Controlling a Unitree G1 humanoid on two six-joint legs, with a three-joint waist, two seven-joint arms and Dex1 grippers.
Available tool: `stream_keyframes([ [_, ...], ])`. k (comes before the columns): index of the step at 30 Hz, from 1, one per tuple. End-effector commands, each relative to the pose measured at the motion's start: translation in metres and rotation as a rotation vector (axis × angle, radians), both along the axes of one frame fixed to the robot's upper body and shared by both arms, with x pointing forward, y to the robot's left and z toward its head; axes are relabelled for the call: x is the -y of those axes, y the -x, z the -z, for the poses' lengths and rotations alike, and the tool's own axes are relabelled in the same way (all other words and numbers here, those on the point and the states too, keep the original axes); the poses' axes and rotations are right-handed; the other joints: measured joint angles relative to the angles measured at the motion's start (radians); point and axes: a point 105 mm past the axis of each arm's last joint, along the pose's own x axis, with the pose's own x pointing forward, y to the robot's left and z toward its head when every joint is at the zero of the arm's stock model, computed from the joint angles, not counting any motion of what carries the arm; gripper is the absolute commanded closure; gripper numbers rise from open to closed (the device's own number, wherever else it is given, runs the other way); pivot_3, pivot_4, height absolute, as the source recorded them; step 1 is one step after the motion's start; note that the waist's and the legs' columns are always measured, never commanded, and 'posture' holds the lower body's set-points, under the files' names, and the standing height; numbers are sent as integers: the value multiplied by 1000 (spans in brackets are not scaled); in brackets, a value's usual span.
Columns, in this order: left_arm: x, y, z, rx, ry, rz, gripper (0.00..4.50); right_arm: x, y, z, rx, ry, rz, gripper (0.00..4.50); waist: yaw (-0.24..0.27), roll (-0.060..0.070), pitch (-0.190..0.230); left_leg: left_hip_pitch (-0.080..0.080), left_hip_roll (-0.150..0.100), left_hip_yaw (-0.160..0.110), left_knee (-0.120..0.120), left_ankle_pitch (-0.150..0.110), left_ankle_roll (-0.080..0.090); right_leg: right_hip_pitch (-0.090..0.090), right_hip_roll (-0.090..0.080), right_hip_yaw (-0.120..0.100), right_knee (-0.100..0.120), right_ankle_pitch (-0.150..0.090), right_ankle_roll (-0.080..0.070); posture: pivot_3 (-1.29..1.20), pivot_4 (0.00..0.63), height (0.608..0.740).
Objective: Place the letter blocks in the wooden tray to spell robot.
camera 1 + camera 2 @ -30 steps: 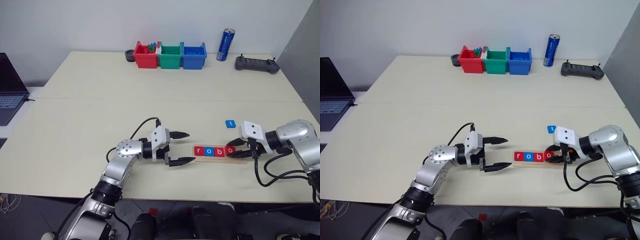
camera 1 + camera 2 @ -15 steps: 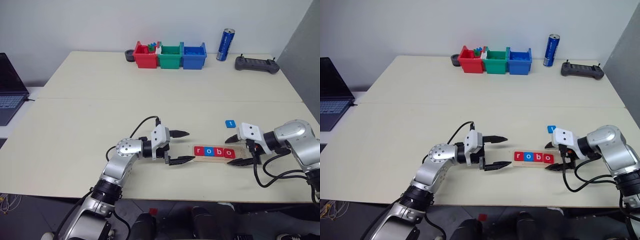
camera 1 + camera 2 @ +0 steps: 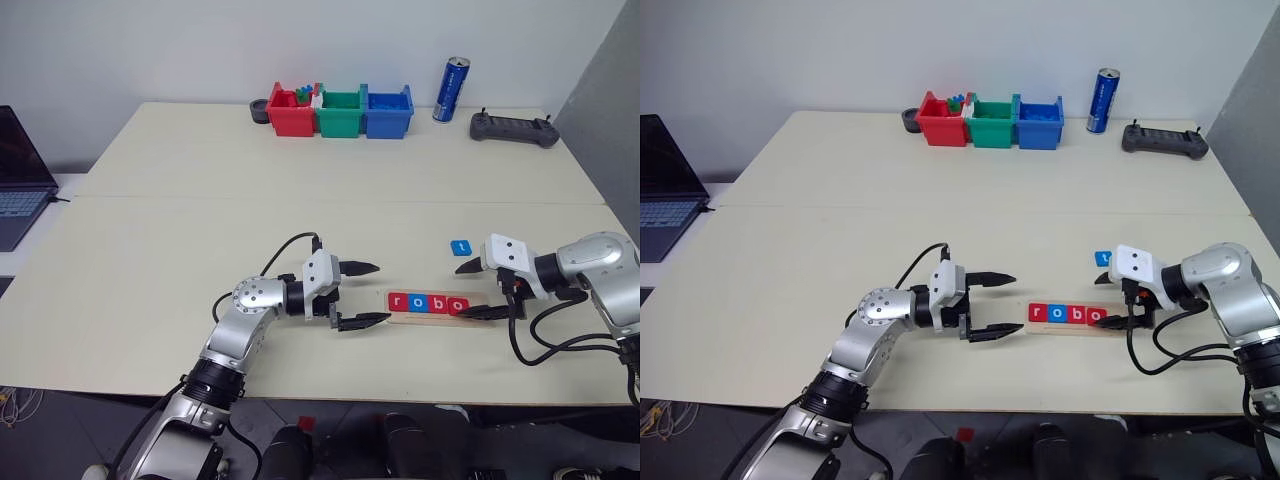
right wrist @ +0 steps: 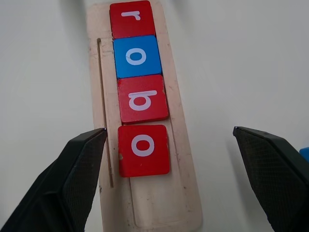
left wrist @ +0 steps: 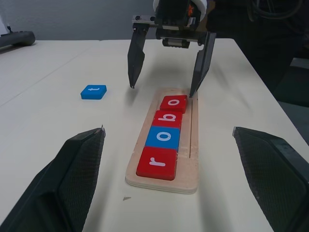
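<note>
Left eye view:
wooden tray (image 3: 398,318): holds 4 tiles, r-o-b-o
t block (image 3: 460,247): 1 o'clock of tray
left gripper (image 3: 362,293): jaws apart
right gripper (image 3: 476,290): jaws apart, empty

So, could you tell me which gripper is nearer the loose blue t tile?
Right. The right gripper stands just beside the small blue square t tile, over the pale wooden tray's empty end; the left gripper sits beyond the tray's opposite end.
</note>
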Motion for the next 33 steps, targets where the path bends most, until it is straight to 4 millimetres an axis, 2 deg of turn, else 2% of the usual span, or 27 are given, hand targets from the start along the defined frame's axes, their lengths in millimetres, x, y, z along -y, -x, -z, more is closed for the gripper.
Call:
stream_keyframes([
  [1,2,0,-9,46,10,14,0,3,-2,-5,43,9,0,43,0,0,0,0,0,0,0,0,0,0,0,0,0,0,0,0,150,740],
  [6,0,1,-9,46,9,9,0,-1,1,-20,18,-73,8,43,0,0,0,0,0,0,0,0,0,0,0,0,0,0,0,0,150,740],
  [8,-1,2,-9,46,7,7,0,-3,6,-26,8,-85,-6,414,0,0,0,0,0,0,0,0,0,0,0,0,0,0,0,0,150,740],
  [14,-1,1,-9,45,9,5,0,3,21,-19,-39,-67,-13,2373,4,0,0,0,0,0,0,0,0,0,0,0,-1,0,0,0,150,740],
  [18,-1,1,-9,45,8,9,0,0,30,-15,-67,-66,-22,3835,1,0,0,0,0,0,0,0,0,0,0,0,0,0,0,0,150,740],
  [20,0,1,-9,44,8,12,0,-4,39,-7,-96,-59,-39,4473,2,0,0,0,0,0,0,0,0,0,0,0,0,0,0,0,150,740],
  [26,0,2,-9,43,8,16,0,-8,47,6,-114,-51,-39,4473,3,0,0,0,0,0,0,0,0,0,0,0,0,0,0,0,150,740],
  [33,-1,2,-9,41,4,17,0,-7,36,9,-77,-38,-9,4473,2,0,0,0,0,0,0,0,0,0,0,0,0,0,0,0,150,740],
])
